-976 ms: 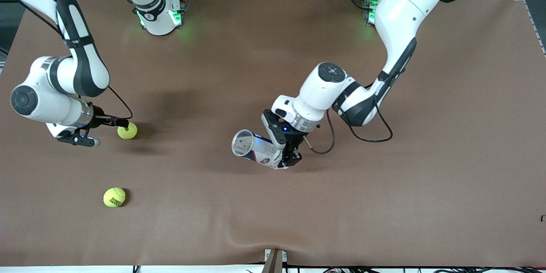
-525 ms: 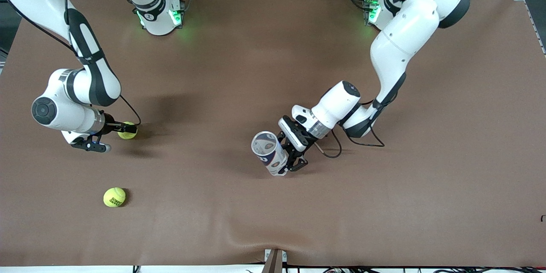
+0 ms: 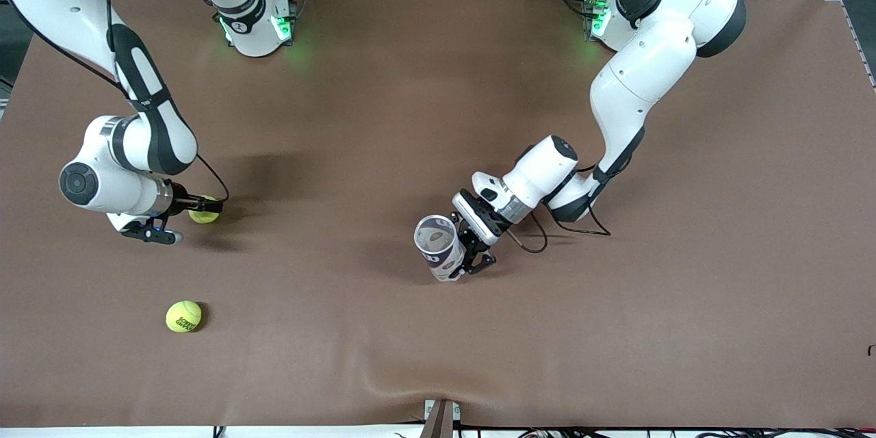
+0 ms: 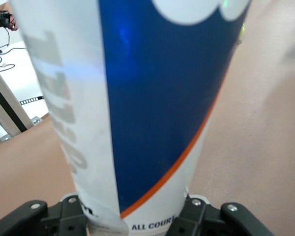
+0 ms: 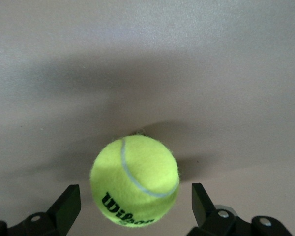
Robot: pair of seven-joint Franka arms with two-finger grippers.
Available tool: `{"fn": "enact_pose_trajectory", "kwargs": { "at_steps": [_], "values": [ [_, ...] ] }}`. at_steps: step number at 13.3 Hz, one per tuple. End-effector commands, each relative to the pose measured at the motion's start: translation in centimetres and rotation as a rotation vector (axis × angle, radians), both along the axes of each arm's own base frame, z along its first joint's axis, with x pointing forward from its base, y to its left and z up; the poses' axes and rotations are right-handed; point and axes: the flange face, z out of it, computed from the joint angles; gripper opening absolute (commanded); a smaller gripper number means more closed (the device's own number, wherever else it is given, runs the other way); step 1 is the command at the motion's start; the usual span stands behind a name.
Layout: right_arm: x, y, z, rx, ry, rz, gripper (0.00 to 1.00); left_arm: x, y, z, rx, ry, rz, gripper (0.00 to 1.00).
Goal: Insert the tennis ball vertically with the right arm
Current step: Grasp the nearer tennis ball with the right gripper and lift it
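My right gripper (image 5: 132,206) gapes around the tennis ball (image 5: 134,181), fingertips in view. My left gripper (image 3: 471,252) is clamped on the ball can (image 3: 438,246), its mouth in sight from the front.

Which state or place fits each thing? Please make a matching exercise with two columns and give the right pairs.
Things:
1. tennis ball can
2. Wilson tennis ball
3. second tennis ball
4. right claw

States or places:
A. open around a ball
B. lies alone, nearest the front camera
C. between open fingers, on the table
D. gripped by the left claw

Pairs: 1-D, 2-C, 3-B, 4-A
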Motion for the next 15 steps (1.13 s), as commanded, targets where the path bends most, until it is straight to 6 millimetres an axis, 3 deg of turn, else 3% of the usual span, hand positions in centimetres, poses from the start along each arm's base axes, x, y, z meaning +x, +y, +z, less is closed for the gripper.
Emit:
{"fn": "enact_pose_trajectory", "kwargs": {
  "at_steps": [1, 4, 8, 11, 15],
  "values": [
    [-0.1, -0.4, -0.7, 0.000, 0.004, 0.008, 0.91, -0.8, -0.1, -0.1, -0.032, 0.045, 0.016, 0.54],
    [0.0, -0.4, -0.7, -0.001, -0.005, 0.008, 0.61, -1.6, -0.8, -1.3, -0.045, 0.086, 0.021, 0.54],
    [1.2, -0.2, 1.4, -0.006, -0.041, 0.012, 0.55, -2.6, -1.7, -2.5, -0.053, 0.113, 0.010, 0.54],
    [2.0, 0.8, 6.2, -0.011, -0.087, 0.015, 0.55, -3.0, -1.8, -3.6, -0.049, 0.128, 0.008, 0.54],
    [4.3, 6.1, 14.2, -0.012, -0.022, 0.005, 0.55, -3.3, -2.0, -4.7, -0.046, 0.140, 0.006, 0.54]
  ]
}}
